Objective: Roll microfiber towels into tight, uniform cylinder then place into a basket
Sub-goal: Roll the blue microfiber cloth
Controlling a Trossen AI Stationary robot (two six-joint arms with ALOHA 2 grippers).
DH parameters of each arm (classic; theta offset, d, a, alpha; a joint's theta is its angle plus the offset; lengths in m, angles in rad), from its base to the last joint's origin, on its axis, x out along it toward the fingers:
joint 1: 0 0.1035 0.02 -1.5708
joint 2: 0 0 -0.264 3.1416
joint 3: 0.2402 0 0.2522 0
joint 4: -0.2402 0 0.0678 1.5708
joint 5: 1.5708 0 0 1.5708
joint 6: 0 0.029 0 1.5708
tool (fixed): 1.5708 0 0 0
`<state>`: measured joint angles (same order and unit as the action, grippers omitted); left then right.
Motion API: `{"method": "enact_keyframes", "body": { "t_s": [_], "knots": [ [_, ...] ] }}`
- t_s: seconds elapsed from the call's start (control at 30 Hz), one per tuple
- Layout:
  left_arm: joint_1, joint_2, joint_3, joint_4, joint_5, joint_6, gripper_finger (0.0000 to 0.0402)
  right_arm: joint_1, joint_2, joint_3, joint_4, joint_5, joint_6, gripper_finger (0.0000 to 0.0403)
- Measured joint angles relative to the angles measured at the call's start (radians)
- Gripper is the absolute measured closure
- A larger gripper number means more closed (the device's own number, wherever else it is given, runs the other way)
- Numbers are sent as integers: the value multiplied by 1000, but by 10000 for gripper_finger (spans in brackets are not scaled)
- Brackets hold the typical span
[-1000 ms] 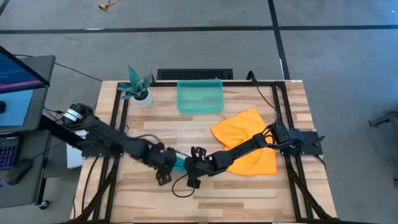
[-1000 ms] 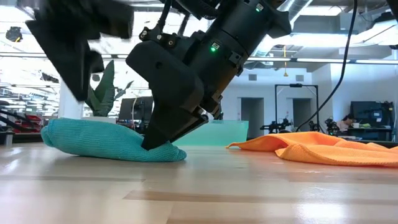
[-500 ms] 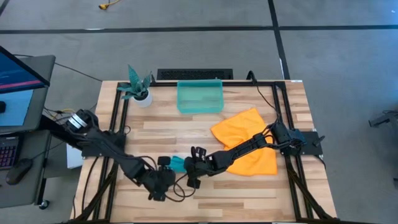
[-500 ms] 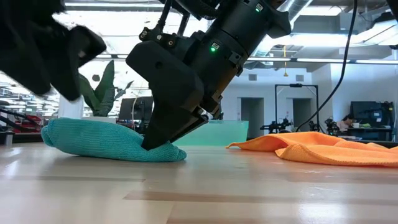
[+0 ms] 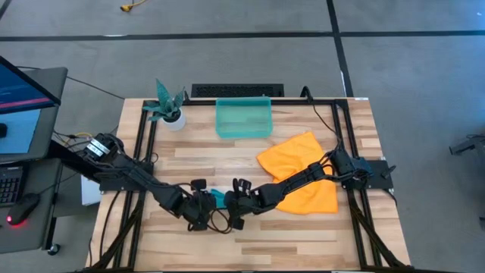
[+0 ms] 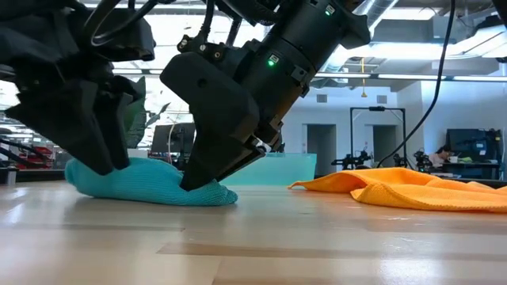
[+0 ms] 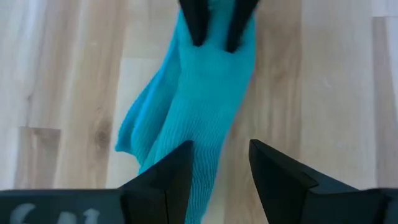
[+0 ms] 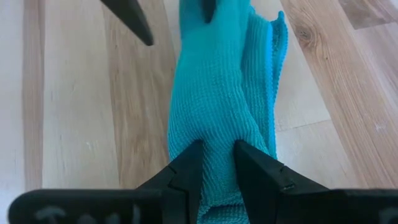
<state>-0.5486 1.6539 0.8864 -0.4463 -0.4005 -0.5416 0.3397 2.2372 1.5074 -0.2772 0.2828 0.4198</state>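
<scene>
right gripper fingers pinching one end of the rolled teal towel; left gripper fingers spread, straddling its other end

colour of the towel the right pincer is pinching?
Teal-blue. The rolled towel in the right pincer shows best in the right wrist view.

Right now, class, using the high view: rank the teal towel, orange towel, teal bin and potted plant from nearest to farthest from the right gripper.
1. Teal towel: pinched in the right gripper, at the front of the table.
2. Orange towel: spread flat on the table's right side.
3. Teal bin: at the back, in the centre.
4. Potted plant: back left corner.
</scene>
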Motion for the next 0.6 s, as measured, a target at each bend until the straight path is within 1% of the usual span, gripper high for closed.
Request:
{"method": "enact_keyframes", "body": {
  "t_s": [0.1, 0.3, 0.47, 0.6],
  "knots": [
    [2, 0, 0, -1, -26, -1, 249, 0, 0, 0, 0, 0, 0, 283],
    [8, 0, 0, -10, -30, -43, 249, 0, 0, 0, 1, 0, 0, 283],
    [51, 23, 0, -12, -29, -108, 249, -1, 0, 0, 1, -16, 1, 283],
    [94, 72, 4, -4, 27, -131, 249, -2, 0, 0, 2, -16, 1, 283]
  ]
}}
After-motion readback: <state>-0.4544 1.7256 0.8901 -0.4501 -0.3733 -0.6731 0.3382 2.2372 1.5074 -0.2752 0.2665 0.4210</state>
